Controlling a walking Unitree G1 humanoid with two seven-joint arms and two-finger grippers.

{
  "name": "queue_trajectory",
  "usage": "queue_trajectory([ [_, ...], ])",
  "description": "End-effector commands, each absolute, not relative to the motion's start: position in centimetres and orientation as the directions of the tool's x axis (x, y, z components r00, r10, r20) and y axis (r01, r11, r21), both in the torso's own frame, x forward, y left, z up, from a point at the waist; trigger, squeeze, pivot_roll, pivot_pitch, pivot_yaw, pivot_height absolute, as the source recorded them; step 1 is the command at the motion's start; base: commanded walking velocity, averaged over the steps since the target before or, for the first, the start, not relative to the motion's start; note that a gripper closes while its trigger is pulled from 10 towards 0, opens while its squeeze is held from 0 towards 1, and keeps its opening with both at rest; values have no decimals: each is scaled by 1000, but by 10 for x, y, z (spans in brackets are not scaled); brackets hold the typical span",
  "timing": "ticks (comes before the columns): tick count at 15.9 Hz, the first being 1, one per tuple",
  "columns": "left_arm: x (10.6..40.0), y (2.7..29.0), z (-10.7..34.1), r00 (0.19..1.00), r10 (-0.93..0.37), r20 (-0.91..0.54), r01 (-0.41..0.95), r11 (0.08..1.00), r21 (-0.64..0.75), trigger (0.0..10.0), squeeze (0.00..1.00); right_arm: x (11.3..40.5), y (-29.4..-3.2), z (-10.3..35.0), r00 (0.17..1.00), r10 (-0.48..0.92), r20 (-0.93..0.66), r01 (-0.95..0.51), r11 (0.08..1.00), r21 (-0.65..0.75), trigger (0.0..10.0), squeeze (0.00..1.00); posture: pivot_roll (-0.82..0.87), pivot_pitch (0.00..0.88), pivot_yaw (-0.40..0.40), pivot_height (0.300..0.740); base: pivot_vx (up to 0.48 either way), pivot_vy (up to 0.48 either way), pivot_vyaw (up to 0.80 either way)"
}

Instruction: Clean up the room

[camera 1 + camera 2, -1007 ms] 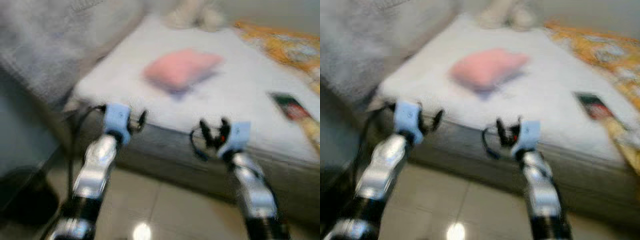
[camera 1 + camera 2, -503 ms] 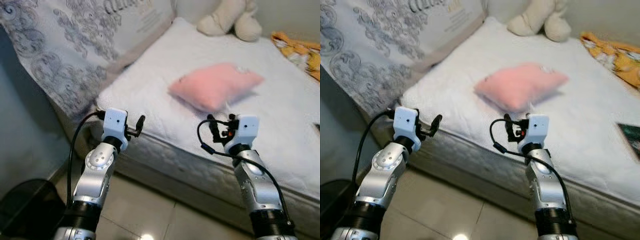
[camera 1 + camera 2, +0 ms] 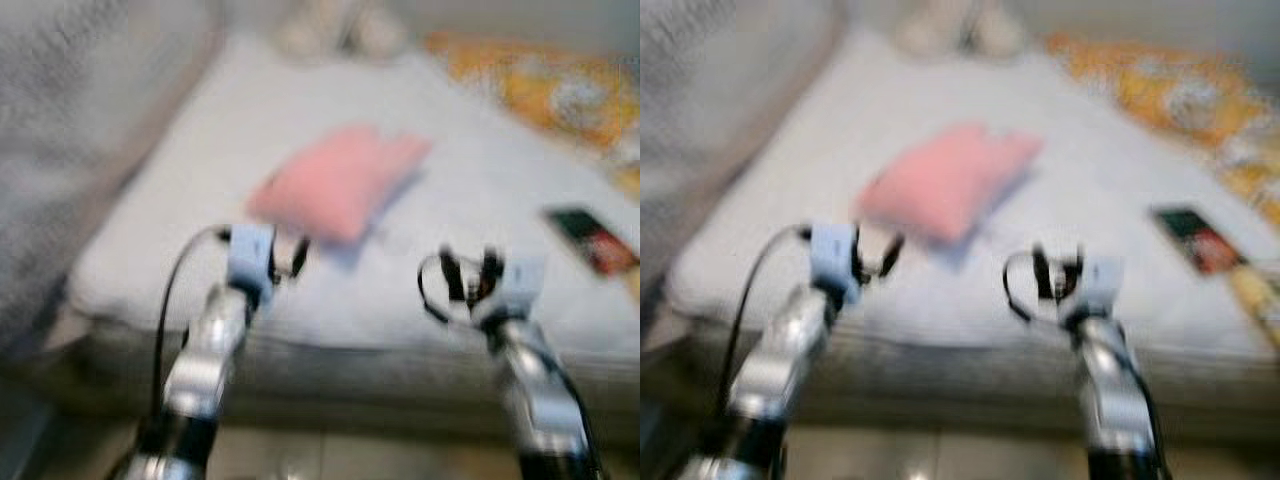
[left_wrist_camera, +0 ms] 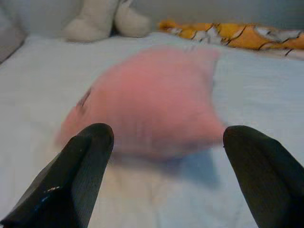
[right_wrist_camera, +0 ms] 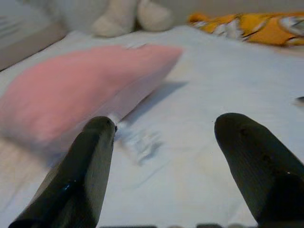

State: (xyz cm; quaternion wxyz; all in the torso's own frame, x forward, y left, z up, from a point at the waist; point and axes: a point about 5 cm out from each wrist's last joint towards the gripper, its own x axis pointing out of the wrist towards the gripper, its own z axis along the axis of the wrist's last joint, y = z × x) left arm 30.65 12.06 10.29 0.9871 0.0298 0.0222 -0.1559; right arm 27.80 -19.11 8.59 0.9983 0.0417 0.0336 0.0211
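— Both grippers are hovering at the bed's [image 3: 420,320] near edge, I'm seeing. Fingers?

— Left gripper [image 4: 161,185] and right gripper [image 5: 161,180] are each spread wide, holding nothing. The pink pillow [image 3: 335,185] is lying on the mattress just beyond them, touching neither.

— Farther back?

— Blurry; possibly a cream plush toy [image 4: 102,19].
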Motion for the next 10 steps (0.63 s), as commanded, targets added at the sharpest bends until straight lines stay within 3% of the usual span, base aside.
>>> queue_trajectory([
  [1,306,128,102,960,-274,-54,277,959,54,10000,0,282,-183,94,997,72,-31,-70,995,75,10000,0,-67,0,-16,740,428,0,0],
  [4,304,125,101,960,-276,-52,279,959,46,10000,0,284,-186,96,997,75,-33,-72,994,76,10000,0,-66,0,-25,740,423,0,0],
  [10,298,154,93,982,-167,-89,172,983,57,10000,0,297,-169,91,980,180,-86,-175,983,61,10000,0,-47,0,-33,740,0,0,0],
])
